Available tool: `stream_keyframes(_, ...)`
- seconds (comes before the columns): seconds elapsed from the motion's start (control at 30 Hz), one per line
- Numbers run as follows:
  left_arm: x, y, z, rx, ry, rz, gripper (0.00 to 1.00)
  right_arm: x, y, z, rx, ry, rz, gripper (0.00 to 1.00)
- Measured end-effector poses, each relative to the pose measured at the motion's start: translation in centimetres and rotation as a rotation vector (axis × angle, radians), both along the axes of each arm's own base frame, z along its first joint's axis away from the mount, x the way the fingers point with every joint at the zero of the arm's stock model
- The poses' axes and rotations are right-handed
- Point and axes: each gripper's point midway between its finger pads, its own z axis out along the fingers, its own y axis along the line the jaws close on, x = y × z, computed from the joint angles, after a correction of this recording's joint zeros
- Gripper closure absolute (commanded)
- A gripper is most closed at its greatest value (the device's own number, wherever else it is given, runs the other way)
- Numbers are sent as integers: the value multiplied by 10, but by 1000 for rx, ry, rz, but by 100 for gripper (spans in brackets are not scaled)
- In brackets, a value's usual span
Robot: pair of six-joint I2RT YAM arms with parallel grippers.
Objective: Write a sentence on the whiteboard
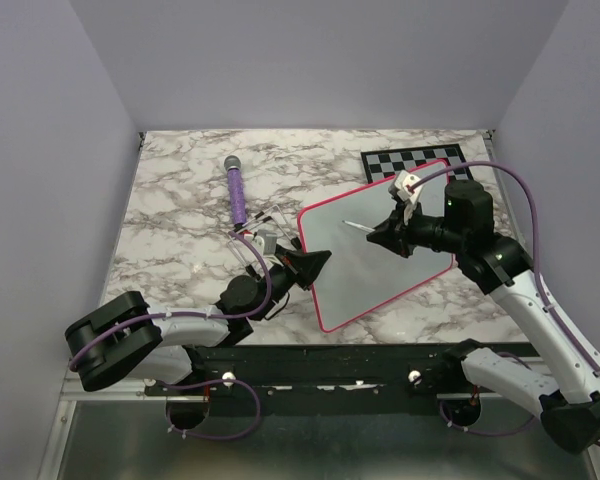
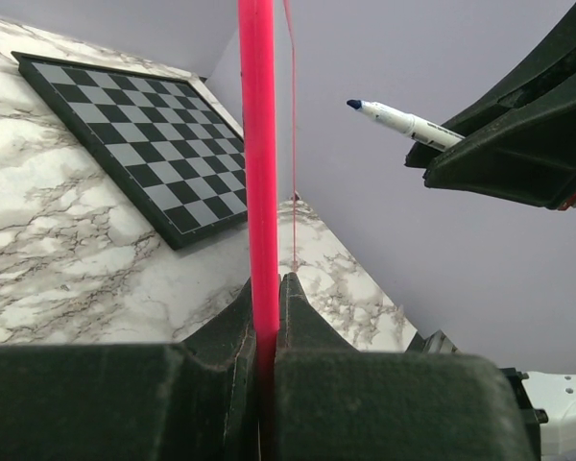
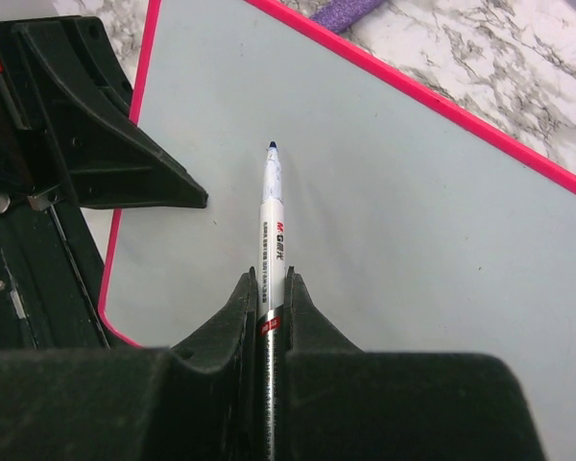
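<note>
— Left gripper [image 2: 266, 288] is seen closed on the pink rim of the whiteboard [image 1: 372, 275], at the board's left edge. The edge is pinched between the jaws, and the board is thereby held up above the marble table [image 1: 180, 225].

— And how is the board itself placed?

— It is held slantwise in the air above mid-table, between the two arms. Its far corner is over the chessboard [image 1: 410, 160] as seen from above, partly covering it. A purple stick-like object [image 1: 237, 192] is seen lying to the left, apart from the board. No blue stroke can be made out on the white face, so the sentence is judged not yet begun.

— What is held on the right?

— A marker [image 3: 272, 216] is gripped by the right gripper [image 3: 269, 288], the jaws shut on its barrel. The cap is off and the dark tip is pointed at the upper-left part of the board. Whether the tip is touching the surface cannot be told.

— Which step is in hand, then?

— It is judged to be the placing of the pen for the first letter. For the next move, the tip must be brought into light, even contact and drawn rightwards. The rim should be held clamped meanwhile, so that the board is not pushed askew.
</note>
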Motion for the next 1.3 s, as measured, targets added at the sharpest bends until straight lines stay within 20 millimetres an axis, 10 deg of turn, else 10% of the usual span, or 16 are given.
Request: stream_keyframes(1.3,-1,-2,0,1,5,-3,100,16,10,-10,-40,6,21,100)
